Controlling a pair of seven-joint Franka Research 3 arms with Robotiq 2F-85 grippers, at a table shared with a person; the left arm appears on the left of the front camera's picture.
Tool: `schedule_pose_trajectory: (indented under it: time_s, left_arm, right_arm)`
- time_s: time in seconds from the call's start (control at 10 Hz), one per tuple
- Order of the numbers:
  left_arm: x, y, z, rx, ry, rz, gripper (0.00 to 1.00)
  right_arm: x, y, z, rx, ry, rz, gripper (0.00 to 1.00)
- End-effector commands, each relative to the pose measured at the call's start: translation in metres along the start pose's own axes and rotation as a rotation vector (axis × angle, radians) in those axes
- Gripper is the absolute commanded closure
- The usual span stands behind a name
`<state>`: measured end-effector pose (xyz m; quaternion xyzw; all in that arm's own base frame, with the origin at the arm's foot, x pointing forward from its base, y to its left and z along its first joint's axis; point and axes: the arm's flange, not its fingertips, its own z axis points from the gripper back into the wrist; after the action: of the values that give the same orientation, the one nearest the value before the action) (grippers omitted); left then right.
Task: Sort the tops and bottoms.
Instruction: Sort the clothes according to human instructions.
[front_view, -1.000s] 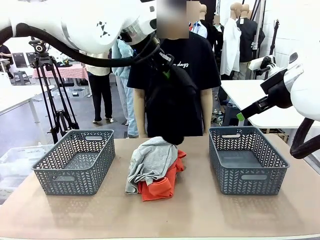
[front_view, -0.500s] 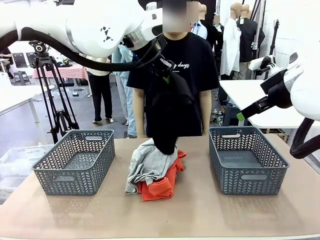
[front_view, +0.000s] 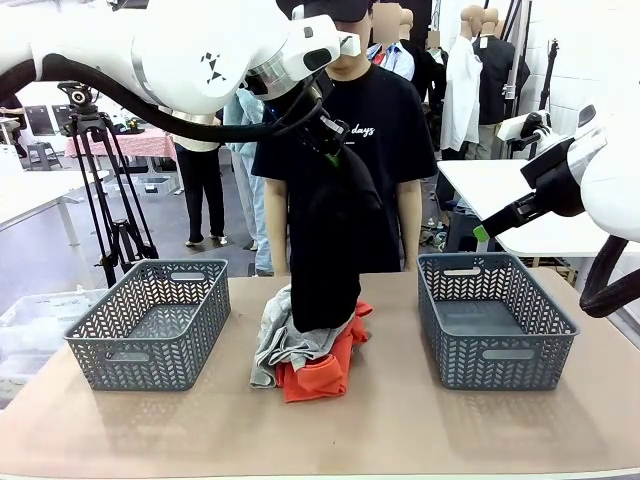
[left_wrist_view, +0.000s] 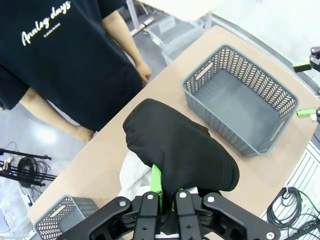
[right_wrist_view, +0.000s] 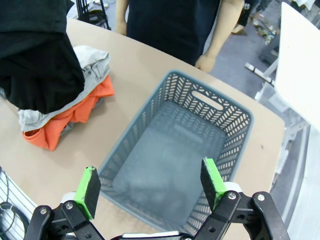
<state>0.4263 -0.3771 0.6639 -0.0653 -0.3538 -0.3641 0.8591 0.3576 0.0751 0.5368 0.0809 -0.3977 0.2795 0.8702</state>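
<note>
My left gripper (front_view: 336, 146) is raised high above the table's middle and is shut on the bottoms (front_view: 324, 250), a plain black cloth that hangs down to the pile. In the left wrist view my left gripper (left_wrist_view: 167, 189) pinches the black cloth (left_wrist_view: 180, 145) between its green pads. Below it lie the tops: a light grey garment (front_view: 280, 345) on the orange T-shirt (front_view: 320, 375), also seen as grey (right_wrist_view: 92, 60) and orange (right_wrist_view: 65, 117). Off to the right, my right gripper (right_wrist_view: 151, 187) hovers open over the right basket (right_wrist_view: 175, 150).
Two grey plastic baskets stand on the table, the left basket (front_view: 150, 325) and the right basket (front_view: 495, 320), both with nothing in them. A person in a black "Analog days" T-shirt (front_view: 385, 130) stands at the far edge, hands (left_wrist_view: 145, 72) down by the table.
The black cloth has unfurled and now hangs lower, its bottom covering the top of the pile. My left gripper has sunk slightly. The right arm has not moved.
</note>
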Motion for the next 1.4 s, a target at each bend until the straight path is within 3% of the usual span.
schedule_pose_trajectory:
  time_s: [0.0,1.3]
  left_arm:
    - [0.0012,0.0004,0.0071,-0.001,-0.003,0.006,1.0]
    - [0.0012,0.0004,0.0071,-0.001,-0.003,0.006,1.0]
  right_arm:
    - [0.0004,0.0,-0.002,0.009,-0.015,-0.02,0.0]
    - [0.0004,0.0,-0.002,0.009,-0.015,-0.02,0.0]
